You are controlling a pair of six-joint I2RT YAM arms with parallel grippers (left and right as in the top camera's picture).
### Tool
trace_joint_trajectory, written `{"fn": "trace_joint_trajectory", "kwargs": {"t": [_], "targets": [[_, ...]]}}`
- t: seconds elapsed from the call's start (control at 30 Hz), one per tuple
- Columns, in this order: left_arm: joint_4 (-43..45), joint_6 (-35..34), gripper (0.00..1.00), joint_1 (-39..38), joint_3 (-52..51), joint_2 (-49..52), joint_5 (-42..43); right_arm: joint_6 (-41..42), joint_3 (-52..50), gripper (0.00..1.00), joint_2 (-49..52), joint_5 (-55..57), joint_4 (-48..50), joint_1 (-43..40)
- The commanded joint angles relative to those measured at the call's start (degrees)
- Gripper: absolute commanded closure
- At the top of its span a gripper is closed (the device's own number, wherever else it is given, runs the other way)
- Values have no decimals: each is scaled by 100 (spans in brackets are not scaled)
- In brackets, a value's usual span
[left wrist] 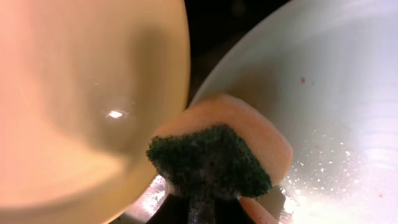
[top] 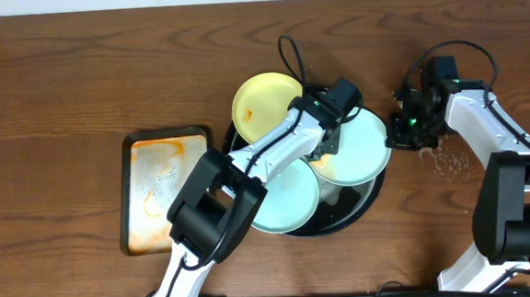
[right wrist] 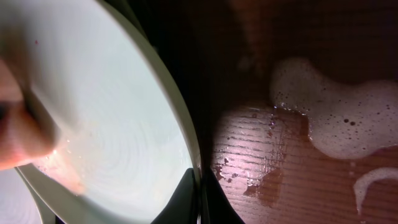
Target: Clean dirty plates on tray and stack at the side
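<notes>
The black tray [top: 356, 207] holds three plates: pale yellow [top: 267, 100] at its back left rim, light blue [top: 286, 198] at the front, whitish mint [top: 362, 147] on the right. My left gripper [top: 325, 149] is shut on a sponge with a dark green face [left wrist: 214, 158] and presses it on the mint plate [left wrist: 323, 93] beside the yellow plate [left wrist: 81, 106]. My right gripper [top: 402, 131] is shut on the mint plate's right rim; its jaws [right wrist: 200, 186] pinch the edge of that plate [right wrist: 112, 124].
A rectangular orange-stained tray [top: 161, 187] lies left of the black tray. White foam [right wrist: 336, 118] and water drops [top: 450, 160] wet the wood just right of the black tray. Brown tabletop [top: 58, 87] stretches to the far left.
</notes>
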Motion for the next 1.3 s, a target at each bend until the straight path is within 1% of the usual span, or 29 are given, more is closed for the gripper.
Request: {"fn": "trace_joint_trajectory", "kwargs": {"t": [0.0,0.17,0.33,0.53,0.7,0.83,1.0,1.13,1.2,1.27], "targets": [[-378,133,92,127,393,90,-728,142,-13,99,17,387,-22,-26],[-809,109,92,153,758,-31,-719,144,-9,99,15,396,-26,-28],[-949,114,92,247,765,-450,-138,140,0,99,-116,396,-24,-28],[-1134,116,92,579,763,-1145,468,164,0,99,-695,474,39,-26],[-1473,170,92,1003,763,-1652,885,225,0,99,-1414,1080,17,114],[-1908,354,92,1379,761,-2002,933,225,0,99,-1825,1764,-61,487],[-2339,649,92,1878,680,-2483,938,293,0,99,-2111,3117,-90,1311],[-2334,901,92,2166,411,-2857,1471,511,0,99,-2142,4205,-166,2052],[-2321,920,92,2240,216,-3003,1504,734,2,99,-2142,4859,-238,2391],[-2321,984,92,2339,-4,-3121,1506,763,7,99,-2149,5340,-264,2653]]}}
